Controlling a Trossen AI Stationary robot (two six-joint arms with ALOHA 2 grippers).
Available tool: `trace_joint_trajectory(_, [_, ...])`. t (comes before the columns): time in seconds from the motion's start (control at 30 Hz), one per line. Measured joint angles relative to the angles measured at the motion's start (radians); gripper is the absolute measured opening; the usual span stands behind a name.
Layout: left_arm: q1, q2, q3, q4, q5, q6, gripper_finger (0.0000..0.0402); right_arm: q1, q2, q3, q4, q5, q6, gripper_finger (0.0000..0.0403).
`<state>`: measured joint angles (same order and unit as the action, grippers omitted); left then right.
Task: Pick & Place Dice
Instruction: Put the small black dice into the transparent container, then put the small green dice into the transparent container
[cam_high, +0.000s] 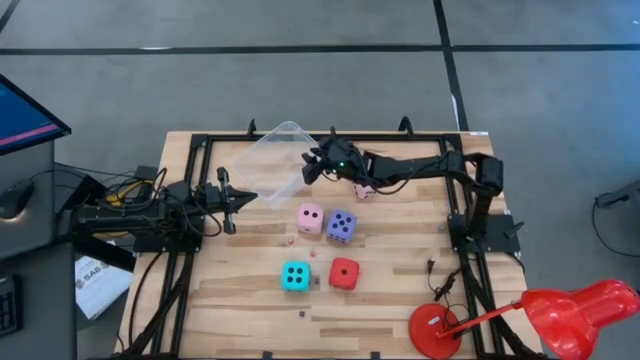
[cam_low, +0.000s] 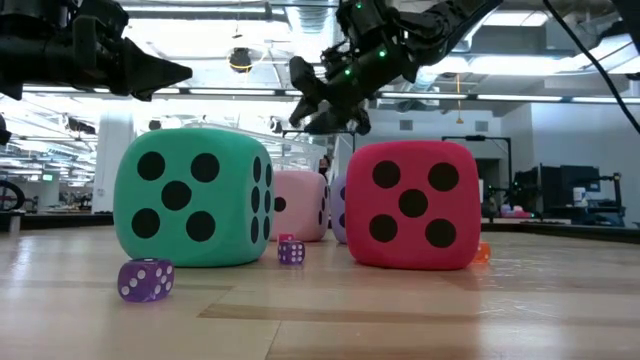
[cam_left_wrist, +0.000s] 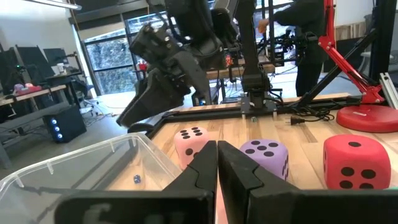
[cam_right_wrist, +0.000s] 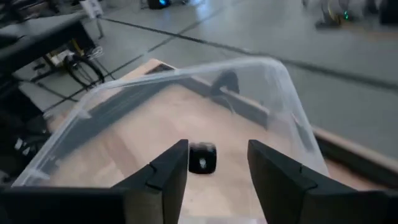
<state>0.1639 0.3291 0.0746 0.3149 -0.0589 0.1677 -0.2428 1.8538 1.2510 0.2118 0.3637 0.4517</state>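
From above I see the right end effector (cam_high: 312, 166) reaching over the edge of the clear tub (cam_high: 268, 152) at the far side of the counter (cam_high: 400, 290), while the left end effector (cam_high: 240, 200) waits near the tub's left side with its fingers pressed together. Four dice sit mid-counter: a pink die (cam_high: 310, 217) touching a violet die (cam_high: 341, 225), and nearer me a cyan die (cam_high: 295, 276) and a red die (cam_high: 344, 273). A second pink die (cam_high: 365, 190) shows partly under the right arm. From counter level, the cyan die (cam_low: 192, 197) and red die (cam_low: 412, 204) fill the front, a pink die (cam_low: 300, 204) stands between and behind them, and the right end effector (cam_low: 325, 105) hangs above them. A few tiny dice lie about; one purple (cam_low: 146, 279) sits in front of the cyan die. Through the left wrist camera, the closed fingers (cam_left_wrist: 205, 171) point over the tub wall (cam_left_wrist: 74, 168) toward a pink die (cam_left_wrist: 191, 144), the violet die (cam_left_wrist: 266, 157) and the red die (cam_left_wrist: 356, 161). Through the right wrist camera, the fingers (cam_right_wrist: 168, 171) stand partly apart over the tub (cam_right_wrist: 286, 93), holding nothing; a small dark object (cam_right_wrist: 202, 157) shows in the gap between them, and I cannot tell whether it is falling or resting.
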Motion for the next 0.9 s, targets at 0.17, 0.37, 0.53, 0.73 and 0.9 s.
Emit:
trace_joint_trajectory(0.17, [0.0, 0.0, 0.0, 0.0, 0.0, 0.0, 0.0003, -0.015, 0.0, 0.0, -0.05, 0.0, 0.071, 0.0176])
trace_joint_trajectory(0.37, [0.0, 0.0, 0.0, 0.0, 0.0, 0.0, 0.0003, -0.016, 0.0, 0.0, -0.025, 0.0, 0.033, 0.0183])
trace_joint_trajectory(0.53, [0.0, 0.0, 0.0, 0.0, 0.0, 0.0, 0.0003, 0.0, -0.005, 0.0, 0.033, -0.028, -0.071, 0.0177])
trace_joint_trajectory(0.73, [0.0, 0.0, 0.0, 0.0, 0.0, 0.0, 0.0003, 0.022, -0.065, -0.001, 0.024, -0.112, -0.208, 0.0167])
trace_joint_trajectory(0.9, [0.0, 0.0, 0.0, 0.0, 0.0, 0.003, 0.0003, 0.04, -0.149, -0.001, -0.079, -0.112, -0.264, 0.0153])
